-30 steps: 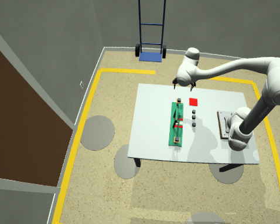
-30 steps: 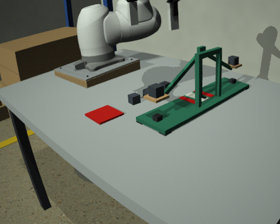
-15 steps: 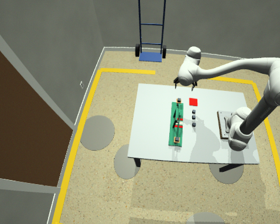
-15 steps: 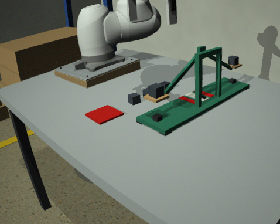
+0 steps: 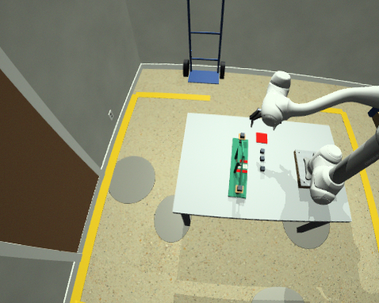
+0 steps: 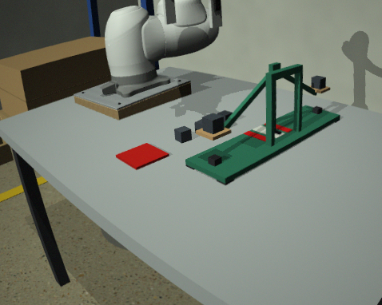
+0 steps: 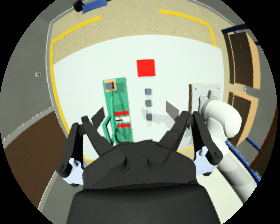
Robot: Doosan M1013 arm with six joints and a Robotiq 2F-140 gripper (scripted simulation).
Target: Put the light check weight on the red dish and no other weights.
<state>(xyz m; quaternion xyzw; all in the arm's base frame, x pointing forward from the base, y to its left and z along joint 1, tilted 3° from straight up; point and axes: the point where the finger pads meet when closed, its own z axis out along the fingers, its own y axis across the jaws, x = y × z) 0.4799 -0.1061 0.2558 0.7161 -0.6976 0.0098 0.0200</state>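
My gripper (image 6: 192, 10) (image 7: 134, 108) is open and empty, high above the table. The green rocker balance (image 5: 232, 186) (image 6: 243, 164) (image 7: 123, 87) carries one dark cube (image 5: 242, 135) (image 6: 213, 123) (image 7: 109, 86) on the pan nearer the dish and another dark cube (image 5: 239, 188) (image 6: 318, 81) on the far pan. The beam looks about level; the pointer seems to be near the white field (image 5: 243, 166) (image 7: 124, 120). Three loose dark cubes stand in a row beside the balance: one (image 5: 262, 151) (image 6: 183, 134) (image 7: 148, 91), a middle one (image 5: 262, 159) (image 7: 148, 103) and one (image 5: 262, 168) (image 7: 149, 117). The red dish (image 5: 262, 138) (image 6: 142, 156) (image 7: 146, 68) lies flat, bearing nothing.
The arm's base plate (image 5: 300, 170) (image 6: 97, 103) is on the table (image 5: 201, 138) beyond the loose cubes. The balance's green upright frame (image 6: 270, 107) rises above its base. Cardboard boxes (image 6: 47, 55) stand behind the table, and a blue hand truck (image 5: 203, 77) stands by the wall.
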